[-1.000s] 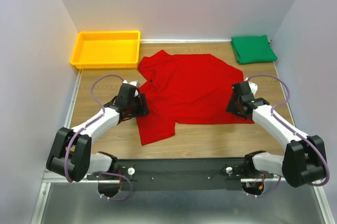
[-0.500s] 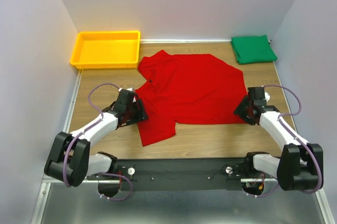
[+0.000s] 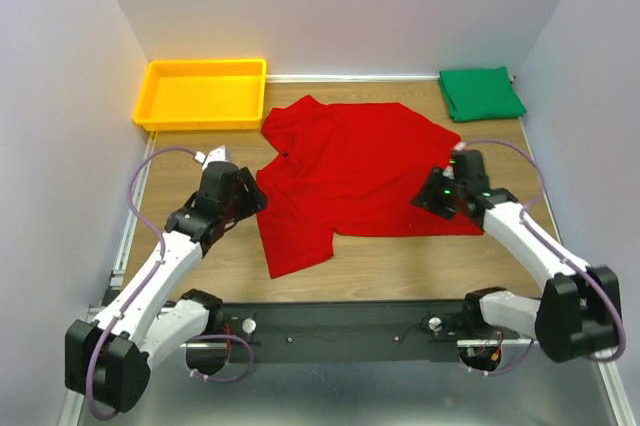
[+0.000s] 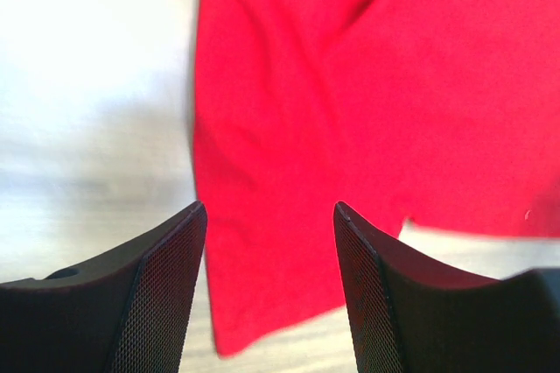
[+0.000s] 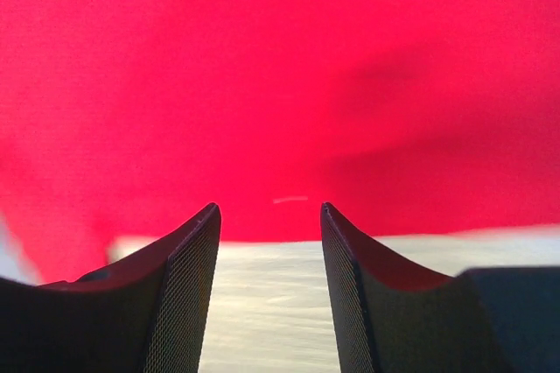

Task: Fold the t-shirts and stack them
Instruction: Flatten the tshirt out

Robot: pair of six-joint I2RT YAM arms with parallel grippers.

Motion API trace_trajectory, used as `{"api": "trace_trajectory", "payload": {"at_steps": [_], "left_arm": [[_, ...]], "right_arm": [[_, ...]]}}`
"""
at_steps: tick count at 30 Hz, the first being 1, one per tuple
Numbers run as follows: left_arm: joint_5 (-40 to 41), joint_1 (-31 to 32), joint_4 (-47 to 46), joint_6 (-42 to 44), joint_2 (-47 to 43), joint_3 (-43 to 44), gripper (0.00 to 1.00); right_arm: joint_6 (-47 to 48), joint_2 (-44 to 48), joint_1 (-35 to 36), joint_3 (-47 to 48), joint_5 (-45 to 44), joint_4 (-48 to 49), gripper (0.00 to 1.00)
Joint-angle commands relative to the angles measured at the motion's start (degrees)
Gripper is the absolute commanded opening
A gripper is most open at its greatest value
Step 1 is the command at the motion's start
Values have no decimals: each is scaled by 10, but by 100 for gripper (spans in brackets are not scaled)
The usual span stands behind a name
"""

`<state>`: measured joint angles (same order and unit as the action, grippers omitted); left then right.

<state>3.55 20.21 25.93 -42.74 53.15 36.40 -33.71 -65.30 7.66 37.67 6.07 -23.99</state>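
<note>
The red t-shirt (image 3: 355,171) lies spread out in the middle of the table, one part hanging down toward the front left. It covers much of the left wrist view (image 4: 367,110) and the right wrist view (image 5: 280,75). The green t-shirt (image 3: 481,93) lies folded at the back right corner. My left gripper (image 3: 246,198) is open and empty at the red shirt's left edge. In its wrist view the gripper (image 4: 269,215) hovers over the cloth. My right gripper (image 3: 432,196) is open and empty over the shirt's front right hem (image 5: 289,215).
A yellow plastic tray (image 3: 158,116) stands at the back left. Walls close in the table at the left, back and right. Bare wood (image 3: 400,261) shows in front of the red shirt.
My left arm has pulled back and to the left, its gripper now at the shirt's left edge. My right gripper has moved left, onto the shirt's front right hem.
</note>
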Motion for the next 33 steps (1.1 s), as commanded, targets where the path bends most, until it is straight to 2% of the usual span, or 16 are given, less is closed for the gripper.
{"api": "trace_trajectory", "payload": {"at_steps": [1, 2, 6, 7, 8, 11, 14, 20, 27, 33], "left_arm": [[117, -2, -2, 63, -21, 47, 68], [129, -3, -25, 71, -30, 45, 68], [190, -3, -75, 87, -87, 28, 68], [216, -3, -91, 93, -114, 24, 68], [229, -3, -98, 97, -128, 13, 68], [283, -3, -129, 121, -189, -10, 68], [332, -4, -140, 129, -250, -24, 67], [353, -4, -160, 116, -326, -46, 67], [345, -4, -156, 122, -314, -40, 66], [342, -4, -153, 126, -309, -36, 66]], "right_arm": [[28, -67, 130, 82, 16, 66, 55], [28, -86, 184, 96, 5, 74, 54], [48, -199, 300, 189, -42, 100, 49], [58, -250, 319, 209, -47, 104, 44], [74, -275, 350, 259, -47, 106, 42], [108, -371, 400, 331, -49, 106, 39], [132, -459, 426, 420, -47, 105, 39], [152, -580, 455, 548, -25, 105, 38], [176, -650, 470, 608, 1, 105, 37], [202, -658, 499, 583, 55, 90, 37]]}}
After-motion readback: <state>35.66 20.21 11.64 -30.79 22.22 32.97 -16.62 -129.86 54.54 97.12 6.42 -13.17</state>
